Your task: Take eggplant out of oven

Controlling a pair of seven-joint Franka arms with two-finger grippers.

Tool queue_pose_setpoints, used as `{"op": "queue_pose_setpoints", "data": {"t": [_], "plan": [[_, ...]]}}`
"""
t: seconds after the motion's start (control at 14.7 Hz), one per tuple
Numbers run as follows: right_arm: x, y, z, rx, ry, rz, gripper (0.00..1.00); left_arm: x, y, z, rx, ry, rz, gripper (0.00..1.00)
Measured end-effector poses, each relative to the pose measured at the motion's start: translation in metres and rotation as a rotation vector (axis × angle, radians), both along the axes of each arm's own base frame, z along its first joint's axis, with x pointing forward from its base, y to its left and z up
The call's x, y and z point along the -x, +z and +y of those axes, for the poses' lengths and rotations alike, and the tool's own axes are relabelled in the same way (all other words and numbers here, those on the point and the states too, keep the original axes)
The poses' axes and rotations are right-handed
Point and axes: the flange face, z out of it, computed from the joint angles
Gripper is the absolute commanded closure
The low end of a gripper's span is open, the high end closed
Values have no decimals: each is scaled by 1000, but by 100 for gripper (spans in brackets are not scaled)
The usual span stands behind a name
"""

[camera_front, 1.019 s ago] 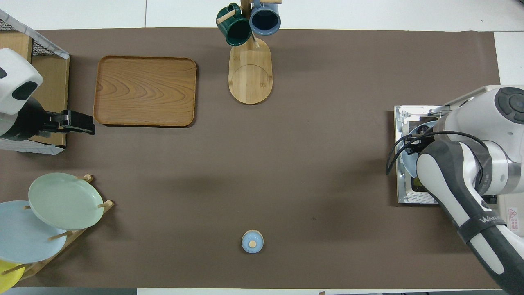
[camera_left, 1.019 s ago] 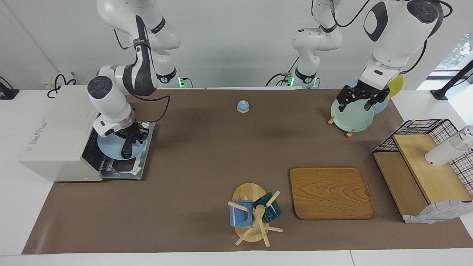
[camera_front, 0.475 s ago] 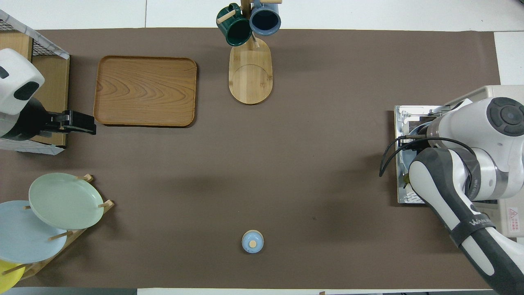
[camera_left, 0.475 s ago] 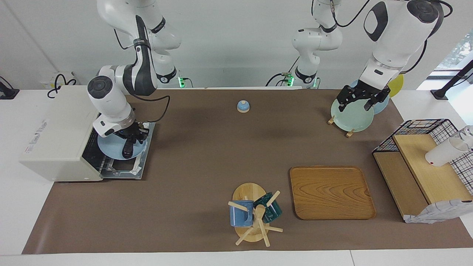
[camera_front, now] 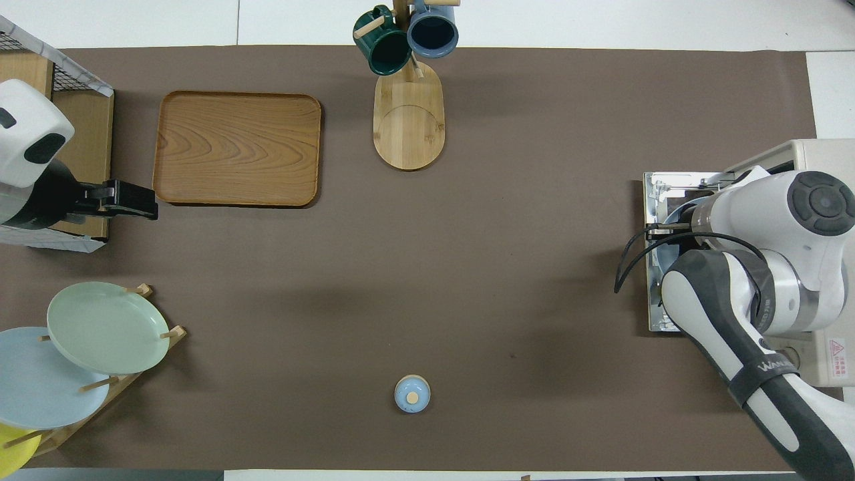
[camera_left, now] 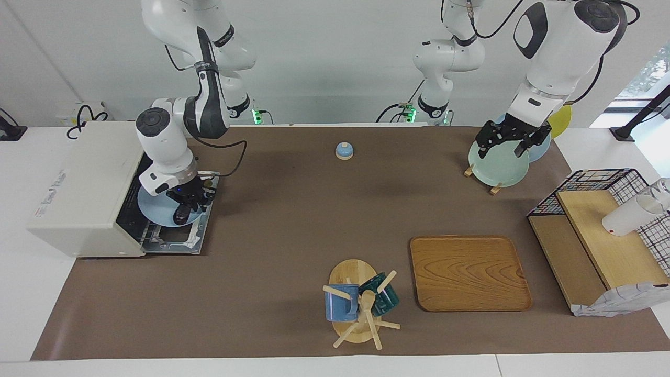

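Note:
The cream-white oven point(camera_left: 78, 188) stands at the right arm's end of the table, its door point(camera_left: 172, 243) folded down flat. A pale blue plate point(camera_left: 154, 209) sits at the oven's mouth. My right gripper point(camera_left: 187, 205) is over that plate, part open around the dark eggplant point(camera_left: 181, 213), whose end shows below the fingers. In the overhead view the right arm covers the gripper and the eggplant; only the oven point(camera_front: 825, 150) and the plate's rim point(camera_front: 670, 215) show. My left gripper point(camera_left: 503, 144) waits open and empty in the air near the plate rack; it also shows in the overhead view point(camera_front: 130, 200).
A plate rack with a green plate point(camera_left: 497, 167) and a black wire basket point(camera_left: 591, 183) holding a white cup point(camera_left: 628, 217) stand at the left arm's end. A wooden tray point(camera_left: 468, 272), a mug tree point(camera_left: 361, 303) and a small blue bell point(camera_left: 344, 151) are mid-table.
My right arm has drawn a little out from the oven toward the table's middle, the eggplant staying on the plate. The left arm has barely moved.

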Motion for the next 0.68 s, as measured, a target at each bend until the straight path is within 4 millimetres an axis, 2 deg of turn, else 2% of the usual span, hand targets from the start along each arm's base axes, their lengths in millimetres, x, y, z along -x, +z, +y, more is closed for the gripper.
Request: {"op": "queue_pose_setpoints", "data": {"t": [0.14, 0.68], "plan": [[0, -1, 0, 0, 1, -1, 78, 0, 0, 0, 0, 0, 0, 0], [2, -9, 3, -3, -22, 5, 78, 0, 0, 0, 0, 0, -1, 0]]}}
